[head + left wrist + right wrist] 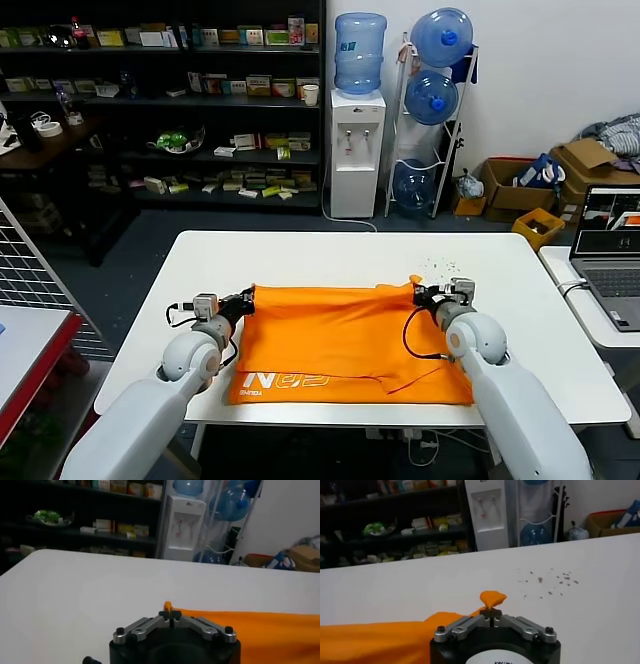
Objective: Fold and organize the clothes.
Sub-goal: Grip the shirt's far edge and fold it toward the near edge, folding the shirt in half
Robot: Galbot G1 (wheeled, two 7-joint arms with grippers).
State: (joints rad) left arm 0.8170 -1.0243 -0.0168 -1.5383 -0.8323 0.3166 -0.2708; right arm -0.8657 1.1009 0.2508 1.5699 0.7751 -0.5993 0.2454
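The orange T-shirt (340,340) lies on the white table (330,255), folded over on itself, with white lettering (285,381) showing along its near left edge. My left gripper (247,295) is shut on the shirt's far left corner (167,605). My right gripper (418,293) is shut on the far right corner, and a small tuft of orange cloth (492,599) sticks out past its fingertips. Both grippers hold the far edge just above the table.
Dark specks (440,265) dot the table beyond the right gripper. An open laptop (608,255) stands on a side table at the right. Shelves (200,100), a water dispenser (356,150) and water bottles stand behind. A red-edged table (30,350) is at the left.
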